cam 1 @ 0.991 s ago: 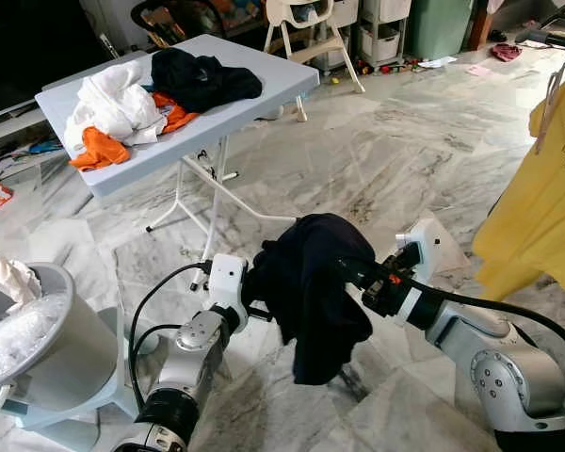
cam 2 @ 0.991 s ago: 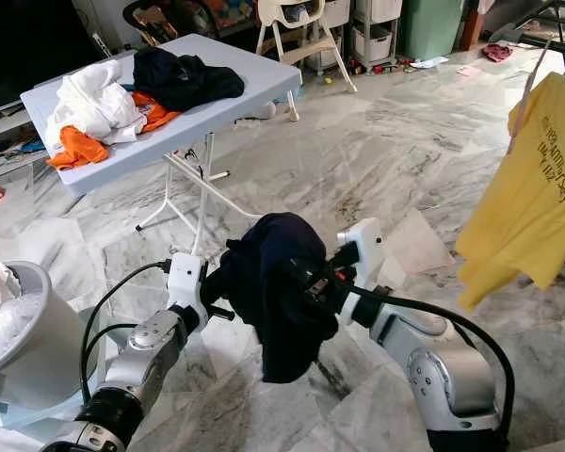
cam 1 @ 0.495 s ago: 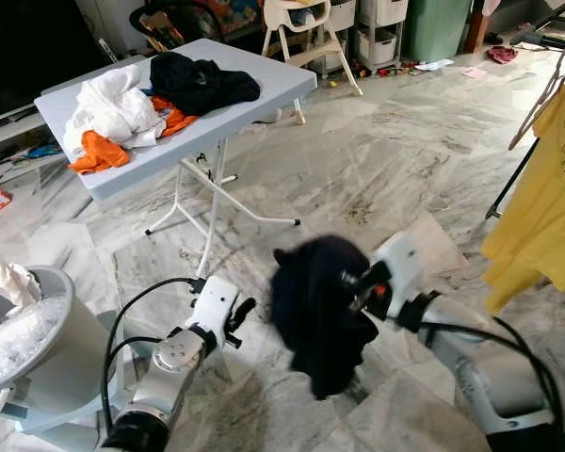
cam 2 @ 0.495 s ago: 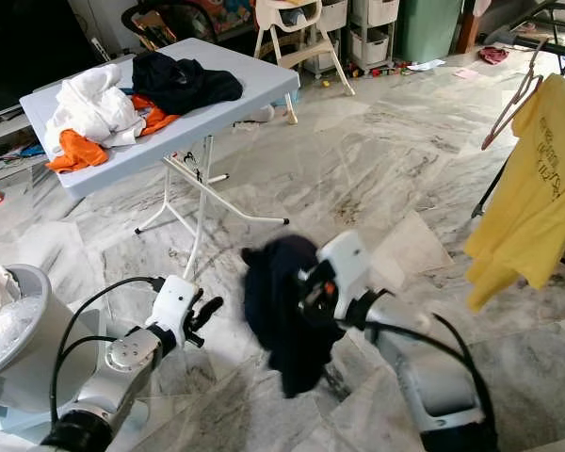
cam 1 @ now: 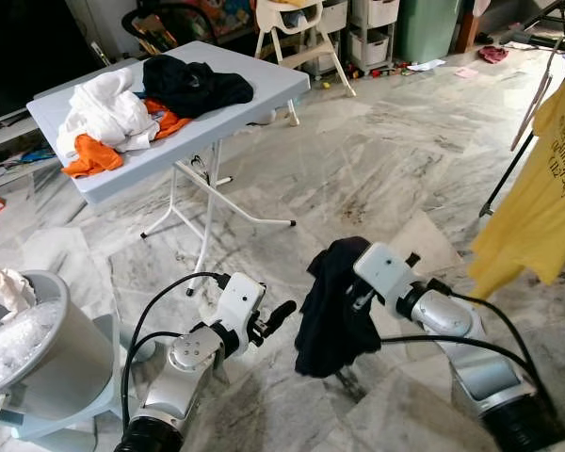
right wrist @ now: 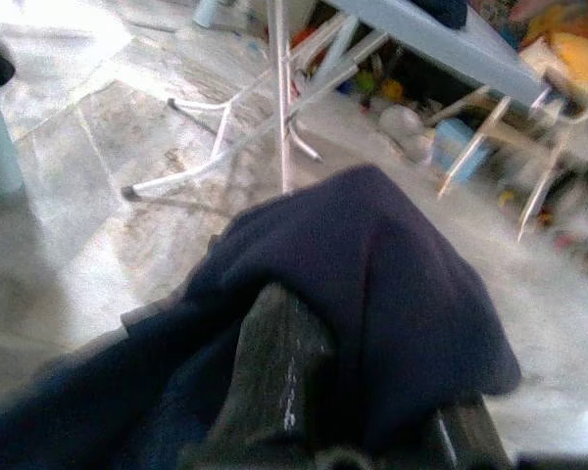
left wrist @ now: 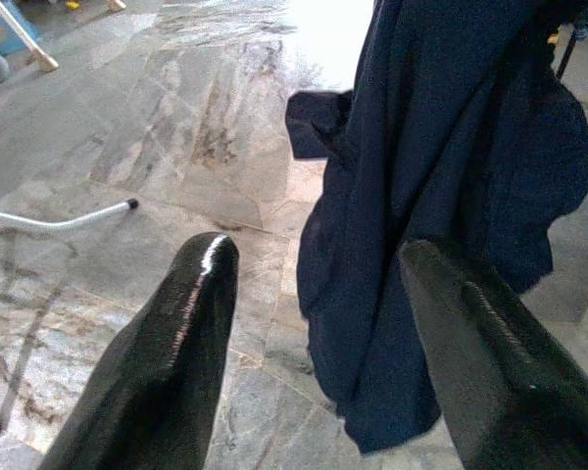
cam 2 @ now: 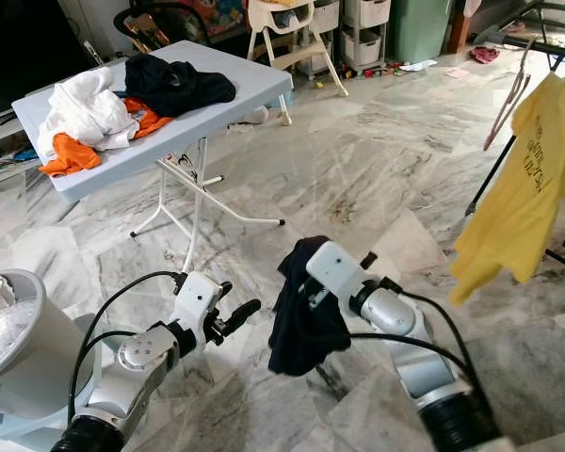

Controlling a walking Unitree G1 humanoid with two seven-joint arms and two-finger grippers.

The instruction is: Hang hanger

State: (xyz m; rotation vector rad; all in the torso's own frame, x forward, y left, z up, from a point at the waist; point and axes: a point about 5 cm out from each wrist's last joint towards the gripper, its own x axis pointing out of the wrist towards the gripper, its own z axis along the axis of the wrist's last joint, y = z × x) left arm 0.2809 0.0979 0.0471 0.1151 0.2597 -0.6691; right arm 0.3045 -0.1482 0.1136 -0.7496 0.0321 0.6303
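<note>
Hanging from the right gripper [cam 1: 358,294], the dark navy garment [cam 1: 334,311] draped low over the marble floor [cam 1: 358,169], its cloth covering the fingers, so I could not tell whether they were clamped on a hanger beneath. The left gripper [left wrist: 318,294] stood just to its left, fingers spread apart and empty. Far right, a yellow shirt [cam 1: 544,188] hung on the rack [cam 1: 532,104]. By my judgement the hanging itself was not yet done; the garment remained well apart from that rack.

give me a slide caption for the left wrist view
Open left gripper facing a dark navy garment that hangs above the grey marble floor.
</note>
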